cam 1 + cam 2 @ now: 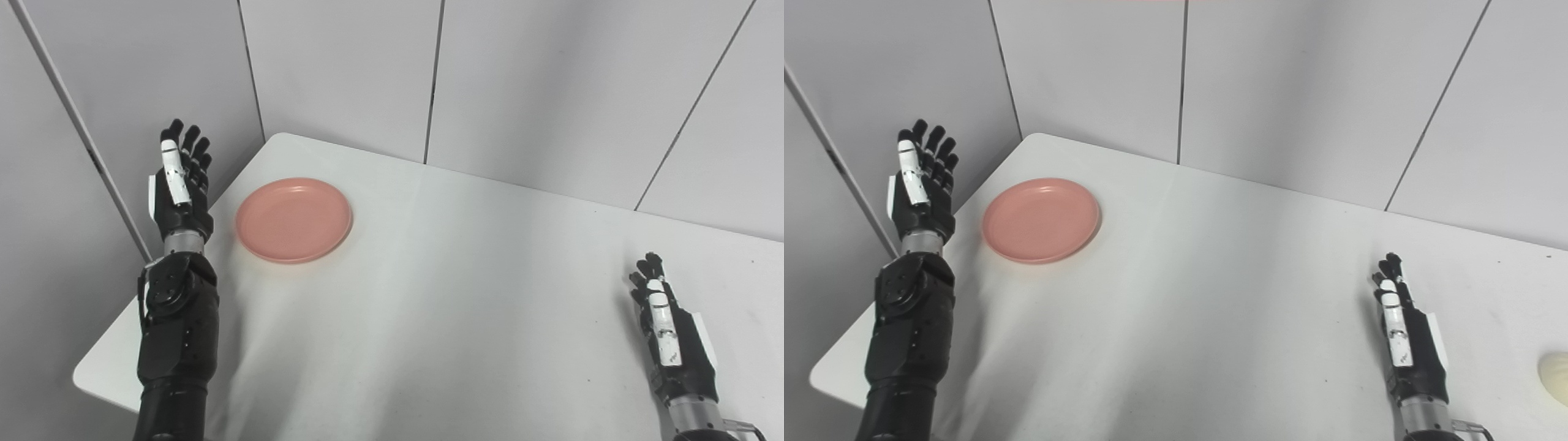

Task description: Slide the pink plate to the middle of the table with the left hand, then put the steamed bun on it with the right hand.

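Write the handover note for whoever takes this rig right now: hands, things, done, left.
Left hand: open, raised beside the table's left edge, holding nothing, just left of the pink plate and not touching it.
Right hand: open, empty, over the table's near right part.
Pink plate: near the far-left corner, empty.
Steamed bun: at the right edge of the right eye view, right of the right hand, cut off by the frame.
Done: nothing.
Left: slide the plate to the middle, then place the bun on it.
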Robot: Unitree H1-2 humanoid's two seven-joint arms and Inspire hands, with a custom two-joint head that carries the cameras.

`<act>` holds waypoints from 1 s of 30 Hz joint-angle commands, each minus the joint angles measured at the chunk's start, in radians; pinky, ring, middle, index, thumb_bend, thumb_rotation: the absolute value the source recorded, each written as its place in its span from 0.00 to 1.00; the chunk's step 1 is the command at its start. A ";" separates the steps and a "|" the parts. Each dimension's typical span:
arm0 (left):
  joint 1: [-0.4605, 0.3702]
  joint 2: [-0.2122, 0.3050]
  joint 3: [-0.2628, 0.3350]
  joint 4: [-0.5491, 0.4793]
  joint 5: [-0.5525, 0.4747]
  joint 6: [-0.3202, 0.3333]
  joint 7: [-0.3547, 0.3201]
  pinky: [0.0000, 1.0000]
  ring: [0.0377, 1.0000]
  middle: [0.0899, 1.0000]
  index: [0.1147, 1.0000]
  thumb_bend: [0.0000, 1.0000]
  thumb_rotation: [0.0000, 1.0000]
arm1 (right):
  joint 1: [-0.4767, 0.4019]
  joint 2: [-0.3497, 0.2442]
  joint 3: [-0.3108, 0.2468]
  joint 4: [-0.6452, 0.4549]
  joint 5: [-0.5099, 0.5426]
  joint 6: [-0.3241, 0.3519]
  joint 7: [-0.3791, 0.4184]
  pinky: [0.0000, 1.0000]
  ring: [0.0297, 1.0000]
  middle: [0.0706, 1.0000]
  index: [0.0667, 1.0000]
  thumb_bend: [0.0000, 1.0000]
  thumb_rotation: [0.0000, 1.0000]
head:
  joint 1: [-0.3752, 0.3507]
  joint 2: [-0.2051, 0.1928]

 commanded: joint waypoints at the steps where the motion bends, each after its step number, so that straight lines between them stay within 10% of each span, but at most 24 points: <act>1: -0.053 0.033 -0.006 -0.004 -0.004 -0.029 -0.003 0.97 0.93 0.93 0.93 0.50 1.00 | 0.036 -0.009 -0.008 0.022 0.000 -0.010 0.000 1.00 0.97 0.98 0.99 0.08 1.00 | -0.001 0.002; 30: -0.068 0.026 -0.022 0.146 -0.016 0.007 0.032 1.00 0.92 0.91 0.92 0.48 1.00 | 0.041 -0.009 -0.010 -0.001 0.002 0.009 -0.001 1.00 0.97 0.98 0.99 0.09 1.00 | 0.003 0.009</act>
